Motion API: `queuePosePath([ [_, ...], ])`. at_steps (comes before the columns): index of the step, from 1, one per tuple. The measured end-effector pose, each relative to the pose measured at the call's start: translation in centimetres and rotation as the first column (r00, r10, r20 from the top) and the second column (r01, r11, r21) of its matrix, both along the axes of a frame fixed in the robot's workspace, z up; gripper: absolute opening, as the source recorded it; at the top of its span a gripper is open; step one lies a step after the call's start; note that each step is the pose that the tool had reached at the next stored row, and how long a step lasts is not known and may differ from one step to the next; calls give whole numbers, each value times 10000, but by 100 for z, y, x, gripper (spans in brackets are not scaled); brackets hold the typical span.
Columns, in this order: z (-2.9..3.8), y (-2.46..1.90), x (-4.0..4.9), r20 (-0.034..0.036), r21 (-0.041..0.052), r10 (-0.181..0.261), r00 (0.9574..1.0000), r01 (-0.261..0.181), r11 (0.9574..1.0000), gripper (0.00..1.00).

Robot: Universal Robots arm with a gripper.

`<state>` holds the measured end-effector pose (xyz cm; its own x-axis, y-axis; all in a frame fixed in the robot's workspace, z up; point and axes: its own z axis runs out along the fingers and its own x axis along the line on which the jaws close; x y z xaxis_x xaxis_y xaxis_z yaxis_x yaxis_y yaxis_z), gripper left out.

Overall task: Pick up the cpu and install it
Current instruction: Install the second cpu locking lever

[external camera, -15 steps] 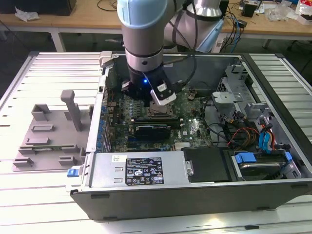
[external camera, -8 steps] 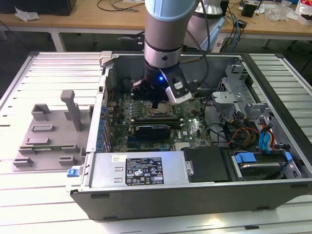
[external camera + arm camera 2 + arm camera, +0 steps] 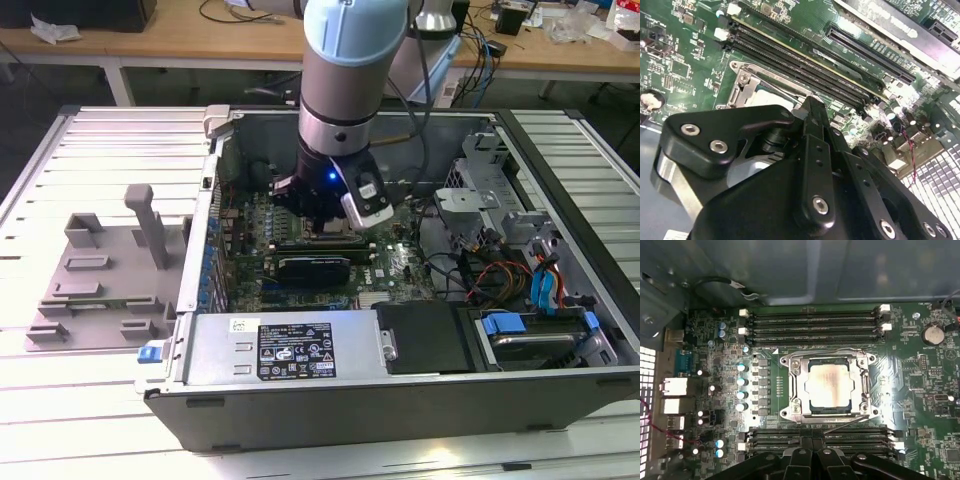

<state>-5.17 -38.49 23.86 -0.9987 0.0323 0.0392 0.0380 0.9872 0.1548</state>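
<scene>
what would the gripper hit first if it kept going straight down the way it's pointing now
Most likely the cpu, which lies in the metal socket frame on the motherboard, just ahead of the gripper in the first wrist view. Depth is unclear, so it might meet the frame's edge or a memory slot instead.

The silver square cpu (image 3: 829, 385) sits inside the metal socket frame (image 3: 790, 390) at frame centre, between memory slot rows (image 3: 812, 322) above and below.

gripper (image 3: 810, 107) hides most of cpu (image 3: 771, 95).
</scene>
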Motion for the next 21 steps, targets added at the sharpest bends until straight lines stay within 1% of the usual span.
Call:
queuePosePath([
  [2,-23,0,-7,0,8,-5,10000,5,10000,11],
  [4,-40,-1,-36,-2,12,-14,10000,14,10000,11],
  [5,-67,0,-84,0,25,-33,10000,33,10000,11],
  [9,-128,0,-102,0,54,-45,10000,45,10000,11],
  [10,-156,0,-115,0,80,-51,10000,51,10000,11],
  [13,-190,0,-147,-1,167,-63,10000,63,9998,11],
  [14,-203,1,-161,0,210,-68,10000,68,9998,11],
  [16,-239,-1,-187,-3,269,-85,10000,85,9996,11],
  [19,-283,0,-209,-4,431,-93,10000,93,9990,11],
  [21,-307,0,-214,-5,579,-101,9999,101,9983,11],
])
